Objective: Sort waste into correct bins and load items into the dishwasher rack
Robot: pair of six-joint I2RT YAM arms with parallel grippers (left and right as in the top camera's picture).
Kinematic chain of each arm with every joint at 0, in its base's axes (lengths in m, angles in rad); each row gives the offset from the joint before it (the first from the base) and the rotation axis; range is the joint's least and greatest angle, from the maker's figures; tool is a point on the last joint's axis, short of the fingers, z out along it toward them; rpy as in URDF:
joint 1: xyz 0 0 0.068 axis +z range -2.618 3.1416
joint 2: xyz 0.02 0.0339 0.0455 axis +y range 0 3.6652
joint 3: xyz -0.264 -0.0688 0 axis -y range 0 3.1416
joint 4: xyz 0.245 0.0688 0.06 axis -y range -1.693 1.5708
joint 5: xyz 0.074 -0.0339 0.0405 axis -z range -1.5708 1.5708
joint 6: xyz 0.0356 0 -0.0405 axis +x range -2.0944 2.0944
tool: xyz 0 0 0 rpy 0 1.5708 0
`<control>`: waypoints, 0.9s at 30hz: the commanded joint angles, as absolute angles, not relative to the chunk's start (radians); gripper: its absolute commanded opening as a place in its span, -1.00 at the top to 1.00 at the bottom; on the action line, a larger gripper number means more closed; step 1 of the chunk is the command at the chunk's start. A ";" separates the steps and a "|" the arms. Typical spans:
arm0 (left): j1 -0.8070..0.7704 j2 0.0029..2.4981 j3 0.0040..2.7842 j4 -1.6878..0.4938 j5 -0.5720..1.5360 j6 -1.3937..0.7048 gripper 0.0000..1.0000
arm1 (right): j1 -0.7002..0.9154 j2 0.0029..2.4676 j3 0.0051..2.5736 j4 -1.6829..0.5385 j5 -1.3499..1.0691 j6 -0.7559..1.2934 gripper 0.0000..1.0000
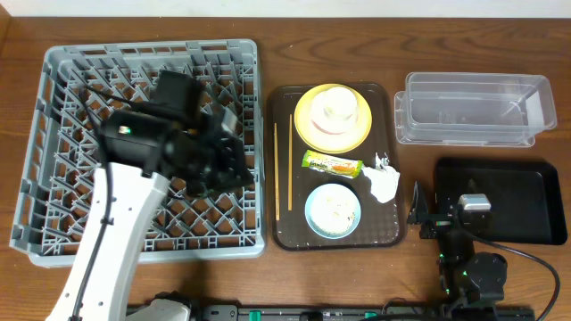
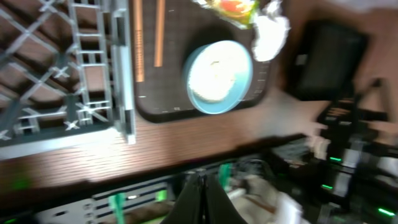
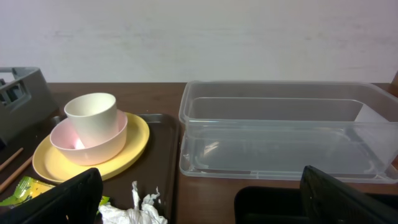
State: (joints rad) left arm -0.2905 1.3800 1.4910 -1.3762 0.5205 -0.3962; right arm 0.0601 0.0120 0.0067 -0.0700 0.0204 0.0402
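My left gripper [image 1: 225,172] hovers over the grey dishwasher rack [image 1: 152,49], near its right side; its fingers [image 2: 202,186] are pressed together and hold nothing. On the brown serving tray lie thin chopsticks [image 1: 290,165], a green-and-orange wrapper [image 1: 331,164], a crumpled white napkin [image 1: 384,183] and a light-blue bowl [image 1: 333,210] with whitish rice. A cream cup [image 3: 92,112] stands in a pink bowl [image 3: 93,146] on the yellow plate [image 1: 308,125]. My right gripper [image 3: 202,208] stands open and empty low at the front, between the tray and the black bin [image 1: 500,201].
The clear tub [image 1: 473,80] sits at the back right, behind the black tray. The brown serving tray [image 1: 285,232] lies between the rack and the bins. Arm bases and cables run along the table's front edge.
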 commanded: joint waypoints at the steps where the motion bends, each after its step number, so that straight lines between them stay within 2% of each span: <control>1: -0.386 1.378 1.486 -1.358 0.309 -0.518 0.88 | 0.059 0.006 0.006 -0.073 0.018 0.032 -0.99; 3: -0.459 1.379 1.486 -1.329 0.212 -0.570 0.85 | 0.059 0.006 0.006 -0.073 0.018 0.032 -0.99; 7: -0.576 1.379 1.486 -1.272 0.092 -0.637 0.49 | 0.059 0.006 0.006 -0.073 0.018 0.032 -0.99; 10: -0.647 1.385 1.486 -1.217 0.047 -0.653 0.14 | 0.059 0.006 0.006 -0.073 0.018 0.032 -0.98; 17: -0.722 1.434 1.486 -1.153 0.033 -0.653 -0.38 | 0.059 0.006 0.006 -0.073 0.018 0.032 -0.99; 27: -0.723 1.558 1.486 -1.153 0.033 -0.653 -0.39 | 0.059 0.006 0.006 -0.073 0.018 0.032 -0.98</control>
State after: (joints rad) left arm -0.7219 1.5303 1.4906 -1.1515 0.0525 -0.6506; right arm 0.0601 0.0120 0.0067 -0.0700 0.0204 0.0402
